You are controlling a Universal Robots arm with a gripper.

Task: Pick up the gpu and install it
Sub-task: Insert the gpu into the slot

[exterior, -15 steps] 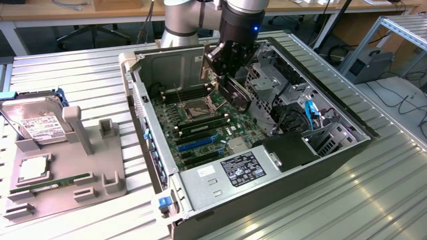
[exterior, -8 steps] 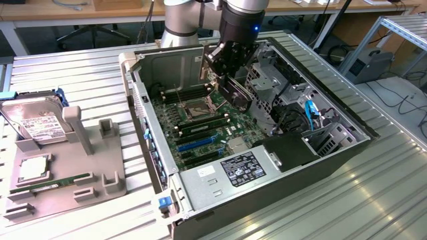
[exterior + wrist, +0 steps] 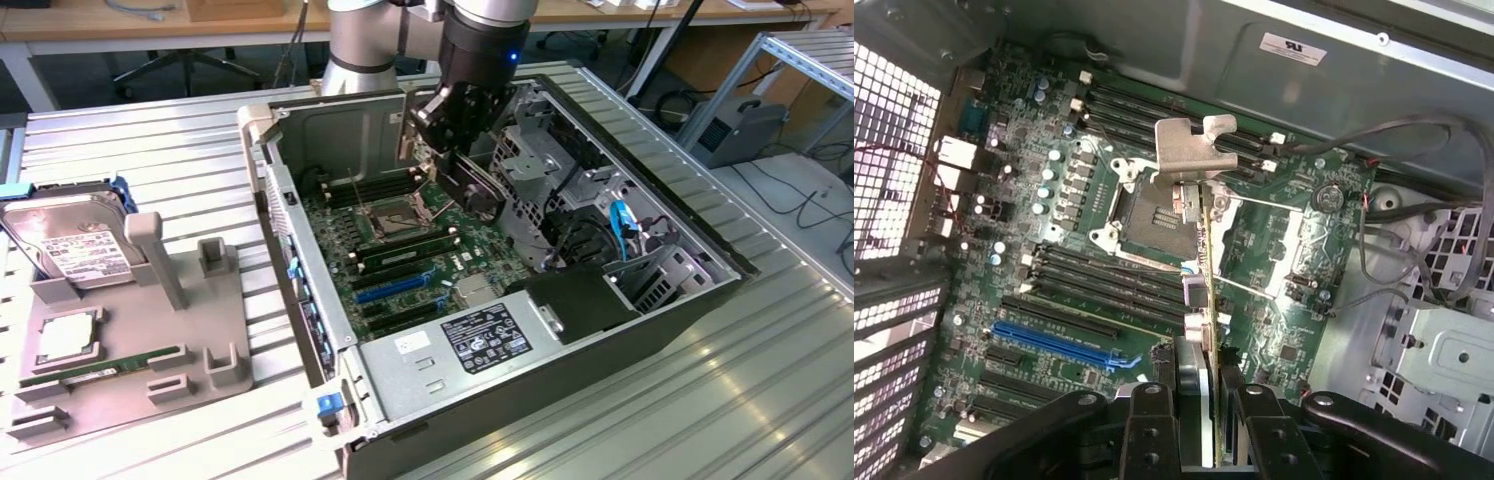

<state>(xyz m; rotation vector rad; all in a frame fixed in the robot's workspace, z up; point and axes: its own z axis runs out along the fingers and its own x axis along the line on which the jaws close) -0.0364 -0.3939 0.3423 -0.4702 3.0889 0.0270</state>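
End effector (image 3: pixel 1199 405) part-closed on gpu (image 3: pixel 1196 300), card lifted, not yet seated in blue slot (image 3: pixel 1054 345) below.

The tool (image 3: pixel 1202 405) grips the gpu (image 3: pixel 1190 150) edge-on over the green motherboard (image 3: pixel 1294 250).

Above the case: open top, free entry down to the motherboard (image 3: pixel 400 225).
Exterior view's left: upright case wall (image 3: pixel 278 200) bounding the board.
Exterior view's right: drive cage (image 3: pixel 541 165) and cables (image 3: pixel 1414 230) crowding that side, just beside the hand (image 3: pixel 454 140).
Near end: power supply (image 3: pixel 474 340) blocking low passage.
Over the socket: taken up by the hand gripping the gpu (image 3: pixel 470 190) on edge.
Blue slot (image 3: pixel 394 287): clear from above.
Table (image 3: pixel 667 400): grey fixture (image 3: pixel 134 350) well apart from the case.
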